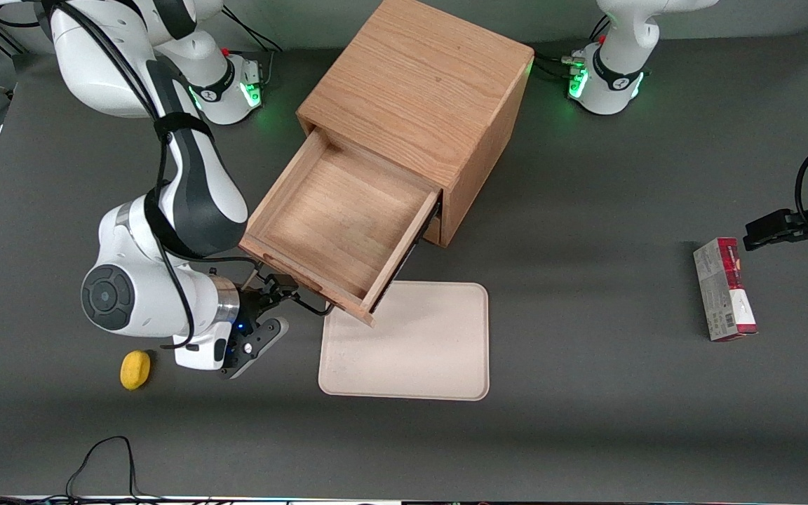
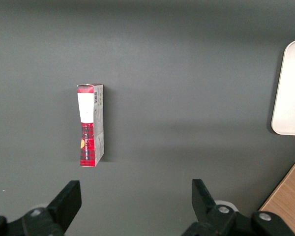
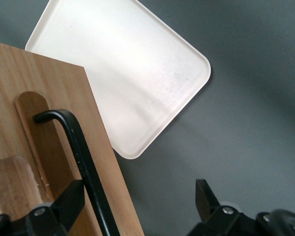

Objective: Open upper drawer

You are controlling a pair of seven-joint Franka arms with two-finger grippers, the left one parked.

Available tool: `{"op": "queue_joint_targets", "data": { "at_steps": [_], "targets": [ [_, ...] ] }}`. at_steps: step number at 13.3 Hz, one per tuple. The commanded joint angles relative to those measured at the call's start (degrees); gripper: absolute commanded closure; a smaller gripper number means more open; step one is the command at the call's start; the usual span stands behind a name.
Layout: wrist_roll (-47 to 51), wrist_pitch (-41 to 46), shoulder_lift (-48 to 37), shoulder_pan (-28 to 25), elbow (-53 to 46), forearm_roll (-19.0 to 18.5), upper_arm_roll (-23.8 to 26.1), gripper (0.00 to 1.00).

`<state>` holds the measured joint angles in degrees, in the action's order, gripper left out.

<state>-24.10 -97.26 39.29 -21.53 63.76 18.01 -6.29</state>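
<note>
The wooden cabinet [image 1: 421,84] stands at the middle of the table. Its upper drawer [image 1: 337,217] is pulled far out, and its shallow tray is bare inside. The lower drawer is hidden beneath it. My right gripper [image 1: 279,289] is at the drawer's front panel [image 3: 54,98], nearer the front camera than the drawer. It is open [image 3: 137,191], its fingers wide apart. The thin black wire handle [image 3: 78,147] runs between them, close by one finger [image 3: 71,196] and not clamped. The handle's end shows in the front view [image 1: 313,307].
A cream tray [image 1: 418,344] lies flat under the drawer's front corner; it also shows in the right wrist view [image 3: 132,73]. A yellow sponge [image 1: 135,369] lies beside my wrist. A red and white box [image 1: 724,289] lies toward the parked arm's end.
</note>
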Motion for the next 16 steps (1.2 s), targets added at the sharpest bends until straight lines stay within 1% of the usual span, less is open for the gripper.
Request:
{"op": "queue_joint_targets", "data": {
  "at_steps": [1, 2, 4, 7, 8, 9, 11, 13, 14, 15, 16],
  "targets": [
    [0.01, 0.49, 0.36, 0.26, -2.24, -1.39, -0.13, 0.00],
    [0.10, 1.10, -0.78, 0.34, -2.24, -1.57, -0.30, 0.00],
    [0.02, 2.77, -2.80, 0.26, -2.24, -4.03, -1.00, 0.00],
    [-0.60, 7.51, -6.84, 0.61, -1.54, -4.39, -1.44, 0.00],
    [-0.43, 7.87, -10.07, 0.61, 1.68, -4.48, -2.14, 0.00],
    [-0.25, 7.70, -13.15, 0.00, 5.81, -5.78, -2.93, 0.00],
    [1.76, 7.70, -19.39, -0.36, 12.84, -9.65, -3.03, 0.00],
    [2.47, 7.79, -24.67, -0.45, 18.65, -12.37, -3.03, 0.00],
    [3.26, 7.61, -27.48, -0.27, 22.51, -13.26, -3.38, 0.00],
    [5.88, 7.09, -29.51, -0.36, 25.16, -13.18, -5.47, 0.00],
    [7.12, 7.69, -30.66, -0.45, 25.97, -13.27, -6.19, 0.00]
  ]
}}
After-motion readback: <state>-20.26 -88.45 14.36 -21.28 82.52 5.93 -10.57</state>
